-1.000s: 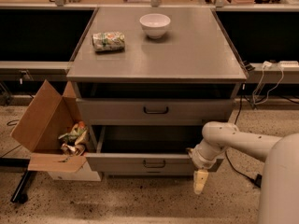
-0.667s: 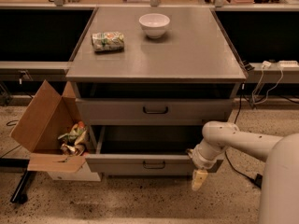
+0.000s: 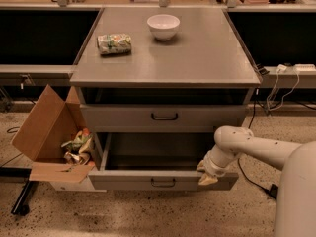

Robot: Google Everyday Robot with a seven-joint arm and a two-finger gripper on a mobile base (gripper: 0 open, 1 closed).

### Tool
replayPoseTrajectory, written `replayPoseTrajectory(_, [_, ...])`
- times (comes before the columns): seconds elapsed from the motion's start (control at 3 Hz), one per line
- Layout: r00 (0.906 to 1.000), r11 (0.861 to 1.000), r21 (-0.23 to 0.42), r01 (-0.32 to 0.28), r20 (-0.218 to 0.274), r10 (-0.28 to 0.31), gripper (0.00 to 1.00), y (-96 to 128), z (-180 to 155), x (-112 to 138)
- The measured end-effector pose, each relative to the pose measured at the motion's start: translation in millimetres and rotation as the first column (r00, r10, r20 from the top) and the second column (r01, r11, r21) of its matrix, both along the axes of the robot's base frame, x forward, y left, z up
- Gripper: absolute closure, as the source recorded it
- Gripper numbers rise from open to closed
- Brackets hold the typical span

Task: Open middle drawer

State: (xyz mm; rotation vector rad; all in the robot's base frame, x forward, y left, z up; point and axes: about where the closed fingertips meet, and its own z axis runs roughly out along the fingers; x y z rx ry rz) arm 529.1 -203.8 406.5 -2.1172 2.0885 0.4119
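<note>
I see the middle drawer (image 3: 123, 180) pulled well out of the grey cabinet (image 3: 197, 58). Its flat front stands forward of the rest of the unit, and its plain grey tray interior is open to view from above. The drawer's small black bar handle (image 3: 163, 182) sits at the centre of the front.

The gripper (image 3: 207, 174) is at the right end of that same front, well to the right of the handle and not on it. It lies right against the upper edge of the front near the right corner, and overlaps the front panel from where I watch. I cannot say for certain that it is touching, but the gripper is partly open. It does not appear to hold anything that I can make out. The pale arm (image 3: 261, 147) reaches in from the lower right, with its wrist bent down toward the drawer corner.

Above the open drawer, another drawer (image 3: 123, 117) with its own black handle (image 3: 164, 116) has its front set back nearer the cabinet body.

On the cabinet top a white bowl (image 3: 163, 26) stands upright toward the back. A drink can lies to its left, apart from it.

Just beside the cabinet's left side, a cardboard box (image 3: 42, 125) rests tipped open on the speckled floor (image 3: 148, 216), with some wrappers (image 3: 76, 147) inside.
</note>
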Motion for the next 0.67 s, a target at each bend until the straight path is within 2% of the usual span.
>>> replayPoseTrajectory(0.33, [0.999,1.0,0.019,-0.016,0.042,0.015,0.89,-2.2,7.9,-11.0])
replayPoseTrajectory(0.67, [0.999,1.0,0.019,-0.016,0.042,0.015,0.96,-2.1,7.1,-10.5])
